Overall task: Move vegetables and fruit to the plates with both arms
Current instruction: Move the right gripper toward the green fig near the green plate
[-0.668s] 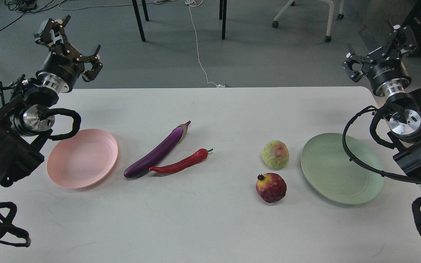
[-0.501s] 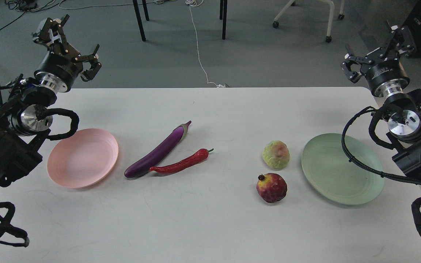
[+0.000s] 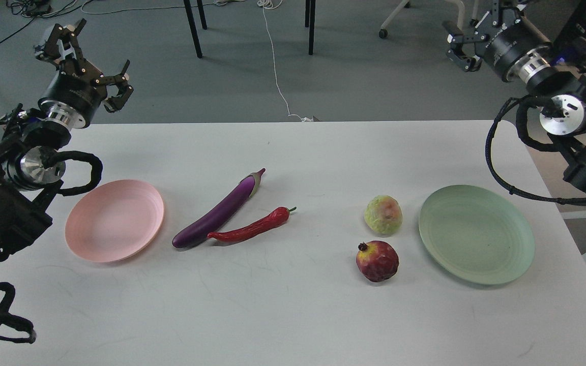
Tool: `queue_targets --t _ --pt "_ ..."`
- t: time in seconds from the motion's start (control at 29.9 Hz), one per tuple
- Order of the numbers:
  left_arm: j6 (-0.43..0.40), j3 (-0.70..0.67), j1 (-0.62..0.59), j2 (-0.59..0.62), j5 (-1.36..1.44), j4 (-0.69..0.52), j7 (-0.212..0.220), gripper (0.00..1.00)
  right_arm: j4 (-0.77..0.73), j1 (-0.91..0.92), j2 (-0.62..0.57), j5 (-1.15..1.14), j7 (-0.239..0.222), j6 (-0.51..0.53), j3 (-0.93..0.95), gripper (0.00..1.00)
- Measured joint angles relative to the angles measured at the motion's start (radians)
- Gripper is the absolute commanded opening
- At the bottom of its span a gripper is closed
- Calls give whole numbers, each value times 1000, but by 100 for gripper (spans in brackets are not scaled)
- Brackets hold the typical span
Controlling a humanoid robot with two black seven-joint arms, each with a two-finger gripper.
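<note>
A purple eggplant (image 3: 220, 210) lies slantwise at the table's middle left, with a red chili pepper (image 3: 252, 226) touching its lower side. A yellow-green fruit (image 3: 383, 214) and a dark red pomegranate (image 3: 377, 261) sit at the middle right. The pink plate (image 3: 114, 219) is left of the eggplant and holds nothing. The mint green plate (image 3: 476, 233) is right of the fruit and holds nothing. My left gripper (image 3: 82, 61) is open, raised beyond the table's far left edge. My right gripper (image 3: 476, 30) is open, raised beyond the far right corner.
The white table (image 3: 293, 305) has its far edge just below both grippers and its right edge close to the green plate. Chair legs (image 3: 194, 28) and a white cable (image 3: 275, 56) are on the floor behind the table.
</note>
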Motion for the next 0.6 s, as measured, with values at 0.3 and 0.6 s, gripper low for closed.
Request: queue_targets --t 0.3,0.6 --pt "-11 12 3 0 3 0 3 98 57 283 177 -224 1 1 -494 98" --pt "-16 14 38 25 4 0 4 98 195 315 279 -695 6 0 -781 97"
